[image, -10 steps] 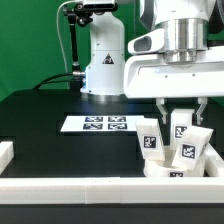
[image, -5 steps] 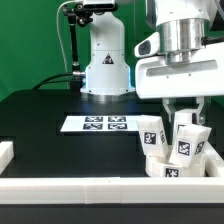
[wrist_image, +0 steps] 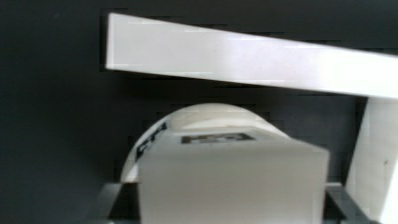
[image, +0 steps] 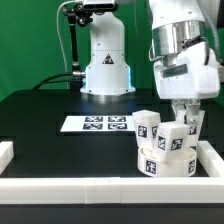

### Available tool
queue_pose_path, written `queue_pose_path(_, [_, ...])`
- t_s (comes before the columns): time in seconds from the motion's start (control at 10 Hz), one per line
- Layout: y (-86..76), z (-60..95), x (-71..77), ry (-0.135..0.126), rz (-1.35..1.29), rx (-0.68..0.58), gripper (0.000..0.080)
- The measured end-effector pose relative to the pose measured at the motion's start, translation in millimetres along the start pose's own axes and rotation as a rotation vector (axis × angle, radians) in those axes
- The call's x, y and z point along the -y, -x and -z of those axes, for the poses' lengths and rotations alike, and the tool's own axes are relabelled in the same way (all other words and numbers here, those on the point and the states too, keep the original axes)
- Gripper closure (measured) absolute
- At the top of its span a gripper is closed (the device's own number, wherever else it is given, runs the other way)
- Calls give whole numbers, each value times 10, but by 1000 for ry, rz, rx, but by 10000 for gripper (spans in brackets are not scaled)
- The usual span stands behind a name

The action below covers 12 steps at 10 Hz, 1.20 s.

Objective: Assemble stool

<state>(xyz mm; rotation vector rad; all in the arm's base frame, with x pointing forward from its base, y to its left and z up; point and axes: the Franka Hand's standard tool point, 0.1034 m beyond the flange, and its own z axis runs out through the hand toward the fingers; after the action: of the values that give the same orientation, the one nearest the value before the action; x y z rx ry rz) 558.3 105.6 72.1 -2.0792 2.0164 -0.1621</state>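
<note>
The stool stands upside down at the exterior view's right. Its round white seat (image: 168, 166) is at the bottom, slightly tilted, with white tagged legs (image: 146, 128) sticking up from it. My gripper (image: 191, 120) comes down from above, tilted, and is shut on the rightmost leg (image: 189, 130). In the wrist view the held leg (wrist_image: 231, 180) fills the space between my dark fingers (wrist_image: 125, 195). The rounded seat (wrist_image: 199, 122) shows behind it. The lower end of the held leg is hidden.
The marker board (image: 98, 124) lies flat mid-table. White border rails run along the front (image: 90, 190), the right (image: 212, 157) and the left corner (image: 6, 152). Two rails also show in the wrist view (wrist_image: 249, 60). The arm's white base (image: 105, 60) stands at the back.
My gripper has tilted and shifted toward the exterior view's right while holding the leg. The stool has turned and shifted a little left, showing different tags.
</note>
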Motion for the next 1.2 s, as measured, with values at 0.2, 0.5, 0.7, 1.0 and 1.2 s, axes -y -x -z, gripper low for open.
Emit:
queue_pose_path(0.2, [36, 4, 14, 11, -138, 13, 454])
queue_pose_path(0.5, [45, 3, 15, 14, -118, 13, 275])
queue_pose_path(0.7, [127, 58, 124, 15, -30, 25, 189])
queue_pose_path(1.0, [163, 129, 186, 9, 61, 39, 151])
queue_pose_path(1.2, [159, 122, 181, 7, 203, 39, 151])
